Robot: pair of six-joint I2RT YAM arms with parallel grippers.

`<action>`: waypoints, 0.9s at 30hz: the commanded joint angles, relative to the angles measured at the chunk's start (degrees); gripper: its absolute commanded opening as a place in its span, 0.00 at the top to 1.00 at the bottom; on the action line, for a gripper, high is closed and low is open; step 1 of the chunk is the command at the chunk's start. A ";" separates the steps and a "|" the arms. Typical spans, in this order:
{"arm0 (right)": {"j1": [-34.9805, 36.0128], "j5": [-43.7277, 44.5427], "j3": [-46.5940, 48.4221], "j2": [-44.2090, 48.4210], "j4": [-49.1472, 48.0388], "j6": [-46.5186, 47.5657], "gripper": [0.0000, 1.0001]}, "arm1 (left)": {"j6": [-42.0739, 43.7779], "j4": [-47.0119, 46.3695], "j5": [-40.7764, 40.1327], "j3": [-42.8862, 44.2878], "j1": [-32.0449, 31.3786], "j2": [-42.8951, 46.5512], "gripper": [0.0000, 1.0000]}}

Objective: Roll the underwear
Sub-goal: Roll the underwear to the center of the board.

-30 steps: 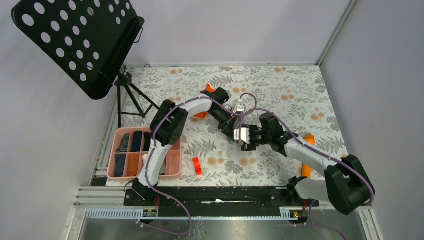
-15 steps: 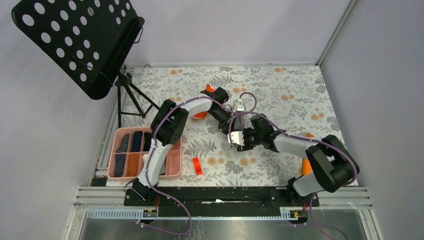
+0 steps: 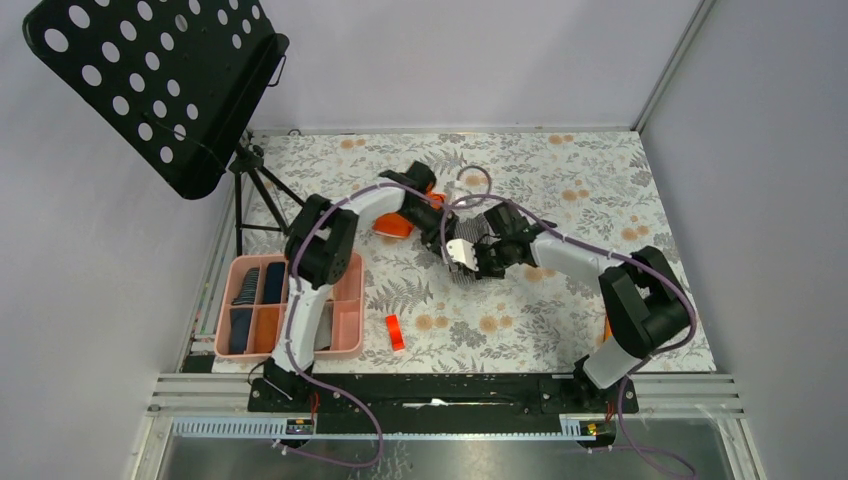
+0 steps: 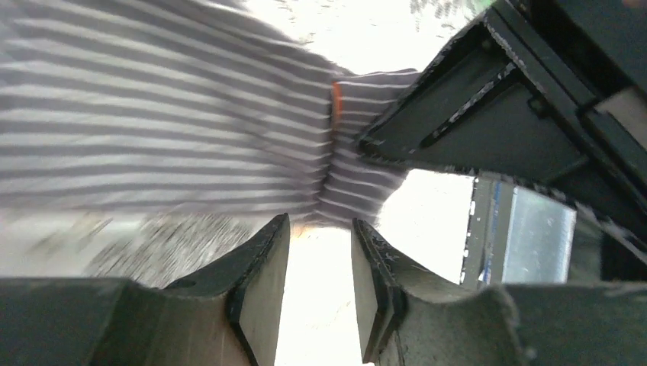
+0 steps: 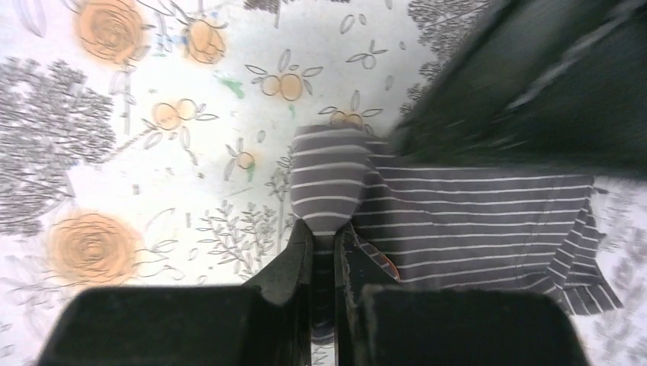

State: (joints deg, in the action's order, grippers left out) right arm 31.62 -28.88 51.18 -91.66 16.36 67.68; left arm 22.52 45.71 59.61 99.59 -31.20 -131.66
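The grey striped underwear (image 5: 473, 221) lies near the middle of the worktop (image 3: 600, 180), well apart from every edge, and both arms meet over it. The right gripper (image 5: 324, 229) is pressed together on a narrow raised fold at one end of the cloth. From that pinch the rest of the garment runs out flat to one side, its long axis following the stripes, toward the spot where the other arm's dark body blurs across the right wrist view.

The left gripper (image 4: 319, 229) stands parted with nothing between its fingers. Its tips are just short of the cloth's edge, and the striped fabric lies straight ahead of them.

As I judge it, the coming move turns on this layout: the held end is on the right arm's side and the free length stretches away from it. A roll would therefore travel along the stripes from the pinch, with the left arm nearer the loose part to steady it.

No brand or writing can be read. A small orange tab (image 4: 336, 95) sits at a seam, too small to tell what it carries.
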 commanded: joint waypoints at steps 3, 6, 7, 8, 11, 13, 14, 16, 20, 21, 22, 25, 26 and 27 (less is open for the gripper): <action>-1.15 -8.32 10.70 -7.77 23.04 -6.47 1.00 | -3.26 -8.31 -7.28 -3.72 6.48 15.78 0.62; -3.68 -11.55 17.20 -13.82 28.49 -9.53 1.00 | -6.24 -12.49 -9.48 -8.64 6.85 20.83 0.62; -4.93 -12.63 19.31 -16.03 29.60 -10.95 1.00 | -6.91 -13.81 -10.02 -10.44 6.85 22.42 0.62; -6.11 -13.47 21.27 -18.28 30.55 -12.34 1.00 | -7.90 -15.35 -10.68 -12.18 6.85 24.19 0.62; -9.28 -14.88 27.23 -24.59 33.81 -14.87 1.00 | -10.41 -21.83 -13.62 -18.17 6.79 29.85 0.61; -11.17 -15.33 31.94 -29.05 36.58 -15.58 1.00 | -9.43 -24.46 -15.75 -20.88 5.92 33.43 0.61; -11.66 -15.47 33.59 -31.06 37.58 -16.06 1.00 | -8.26 -24.60 -16.76 -21.78 5.30 34.55 0.60; -12.57 -15.33 37.17 -35.12 40.08 -16.93 1.00 | -5.09 -24.51 -18.04 -23.15 3.87 35.93 0.60; -13.48 -15.06 41.27 -40.84 42.90 -19.04 1.00 | 5.30 -22.34 -20.76 -25.18 -1.63 36.57 0.60; -13.57 -14.91 42.40 -42.11 43.91 -19.12 1.00 | 8.10 -22.26 -21.71 -25.87 -3.50 36.30 0.60; -13.60 -14.78 43.17 -43.24 44.58 -19.58 0.99 | 10.67 -22.25 -22.76 -26.72 -5.39 36.06 0.60; -13.67 -13.92 44.31 -45.33 45.59 -20.68 0.98 | 18.01 -23.93 -25.92 -29.30 -10.87 34.60 0.60; -13.81 -13.66 44.05 -45.37 45.54 -20.74 0.97 | 19.37 -25.70 -26.60 -30.29 -12.22 34.17 0.59; -13.92 -13.58 43.86 -45.38 45.50 -20.89 0.97 | 19.89 -28.05 -26.71 -31.33 -13.05 33.80 0.58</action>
State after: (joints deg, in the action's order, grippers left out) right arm 17.91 -51.22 95.68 -133.05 63.16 46.11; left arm 32.36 23.83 36.58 71.13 -40.32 -97.19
